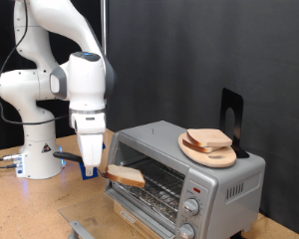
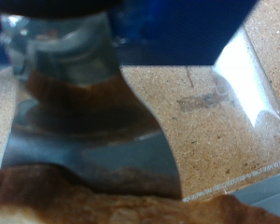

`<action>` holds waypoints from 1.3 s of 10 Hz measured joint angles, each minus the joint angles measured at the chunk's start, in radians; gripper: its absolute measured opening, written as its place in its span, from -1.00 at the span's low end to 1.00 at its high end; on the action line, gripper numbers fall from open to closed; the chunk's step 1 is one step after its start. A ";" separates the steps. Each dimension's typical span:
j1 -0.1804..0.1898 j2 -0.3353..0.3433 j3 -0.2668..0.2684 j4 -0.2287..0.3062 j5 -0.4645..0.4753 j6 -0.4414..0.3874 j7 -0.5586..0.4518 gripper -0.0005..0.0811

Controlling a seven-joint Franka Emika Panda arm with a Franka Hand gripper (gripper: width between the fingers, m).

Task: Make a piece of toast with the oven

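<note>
Gripping spatula with toast (image 1: 127,176) before oven (image 1: 184,169), exterior only.

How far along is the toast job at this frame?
Done: the oven door is open and one piece of toast is picked up. In hand: the gripper holds a spatula carrying it by the oven mouth, beside the wire rack. Left: the slice is not on the rack; the door is unshut.
</note>
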 joint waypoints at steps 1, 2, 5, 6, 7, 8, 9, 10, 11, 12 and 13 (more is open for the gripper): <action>0.001 0.014 0.013 0.018 -0.008 -0.011 0.036 -0.03; 0.003 0.028 0.028 0.034 -0.011 -0.011 0.071 -0.03; 0.005 0.080 0.069 0.092 -0.053 -0.011 0.174 -0.03; 0.006 0.101 0.079 0.108 -0.070 -0.011 0.202 -0.03; 0.007 0.118 0.084 0.118 -0.083 -0.011 0.218 -0.03; 0.007 0.129 0.085 0.120 -0.097 -0.008 0.219 -0.03; 0.006 0.132 0.084 0.118 -0.100 -0.005 0.203 -0.03; 0.005 0.130 0.081 0.114 -0.094 -0.004 0.168 -0.03; 0.000 0.126 0.075 0.107 -0.077 0.000 0.123 -0.03; -0.004 0.116 0.066 0.096 -0.051 0.000 0.069 -0.03; -0.008 0.102 0.055 0.083 -0.028 0.000 0.027 -0.03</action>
